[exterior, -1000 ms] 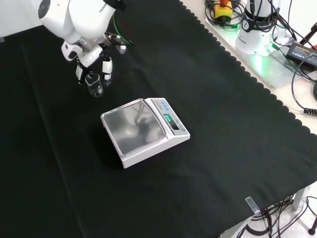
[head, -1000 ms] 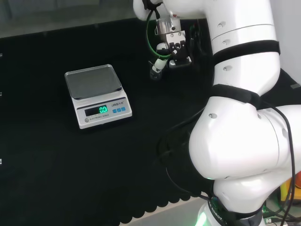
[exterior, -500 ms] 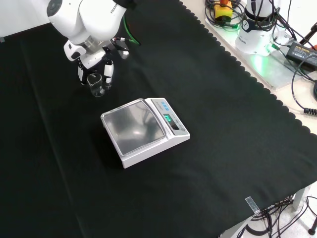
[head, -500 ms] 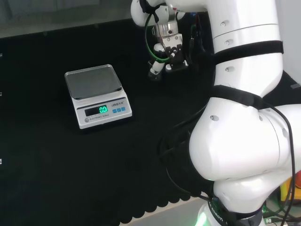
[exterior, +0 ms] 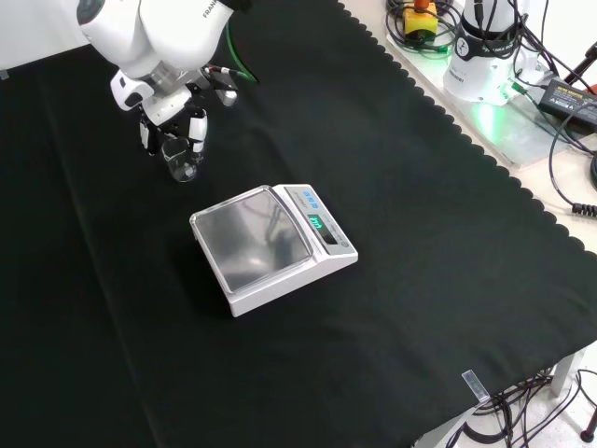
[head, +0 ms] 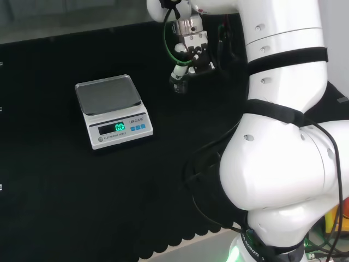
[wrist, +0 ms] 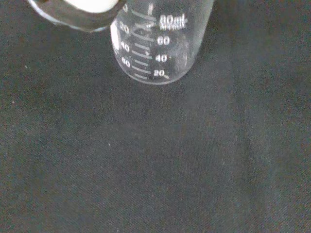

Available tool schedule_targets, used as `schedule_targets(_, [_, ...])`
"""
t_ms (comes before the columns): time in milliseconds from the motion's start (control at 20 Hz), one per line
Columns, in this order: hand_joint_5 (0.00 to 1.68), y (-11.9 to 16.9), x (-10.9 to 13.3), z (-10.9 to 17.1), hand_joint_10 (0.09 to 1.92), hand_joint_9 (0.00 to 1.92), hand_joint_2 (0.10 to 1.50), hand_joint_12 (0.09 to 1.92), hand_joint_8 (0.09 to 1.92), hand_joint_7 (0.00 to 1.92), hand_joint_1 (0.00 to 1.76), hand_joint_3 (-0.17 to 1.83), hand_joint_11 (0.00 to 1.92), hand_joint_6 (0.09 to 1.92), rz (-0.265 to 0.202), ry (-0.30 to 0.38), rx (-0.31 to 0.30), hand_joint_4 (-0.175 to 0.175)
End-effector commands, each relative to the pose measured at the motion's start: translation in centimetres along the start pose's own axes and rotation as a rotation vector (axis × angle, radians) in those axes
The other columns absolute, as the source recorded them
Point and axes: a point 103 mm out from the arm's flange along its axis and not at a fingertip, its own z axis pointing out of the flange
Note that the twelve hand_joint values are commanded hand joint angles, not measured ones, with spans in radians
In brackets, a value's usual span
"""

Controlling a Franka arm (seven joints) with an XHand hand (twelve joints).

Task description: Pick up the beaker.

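Head view: the black and white hand (head: 185, 60) hangs over the black cloth counter (head: 82, 185), right of a boxy white scale (head: 113, 111) with a metal pan.
Front view: fingers (exterior: 197, 130) curl round a clear glass beaker (exterior: 179, 158) standing upright.
Wrist view: the cylindrical beaker (wrist: 160, 41) bears white marks, with a dark fingertip (wrist: 77, 14) beside it.

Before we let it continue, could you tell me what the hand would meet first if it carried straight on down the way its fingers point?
Probably the black cloth. The hand points down with its fingers astride the clear beaker, which already stands between them; depth is unclear.
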Motion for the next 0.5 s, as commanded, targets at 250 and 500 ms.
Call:
schedule_targets(250, [0.94, 0.1, 1.3, -1.1, 0.17, 1.57, 0.81, 0.7, 0.6, 1.17, 0.95, 0.45, 1.43, 0.54, -0.009, 0.005, 0.077, -0.175])
schedule_targets(500, [0.93, 0.7, 1.7, 0.3, 0.16, 1.57, 0.8, 0.68, 0.59, 1.17, 0.95, 0.45, 1.43, 0.54, -0.024, 0.04, 0.113, -0.175])
